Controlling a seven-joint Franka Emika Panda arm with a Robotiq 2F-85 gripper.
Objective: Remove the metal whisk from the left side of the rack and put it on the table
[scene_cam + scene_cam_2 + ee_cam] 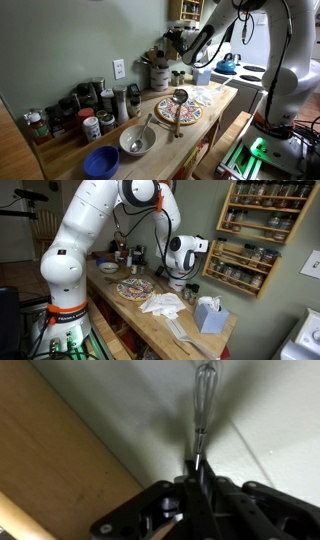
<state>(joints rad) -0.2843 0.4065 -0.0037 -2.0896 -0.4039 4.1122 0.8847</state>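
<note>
In the wrist view my gripper point(198, 468) is shut on the thin handle of the metal whisk point(204, 395). The wire head points away from the jaws, against a pale surface. In the exterior views the gripper point(183, 276) hangs over the back of the table point(150, 315), to the left of and below the wooden rack point(248, 230) of little jars on the wall. The rack point(185, 10) also shows at the top, above the gripper point(169, 43). The whisk is too small to make out in both exterior views.
On the table point(215, 110) are a patterned plate point(178, 110) with a ladle across it, a white bowl point(137, 140), a blue bowl point(101, 161), spice jars point(85, 108) and a utensil crock point(158, 74). A white cloth point(163, 304) and a tissue box point(210, 313) lie nearer the stove.
</note>
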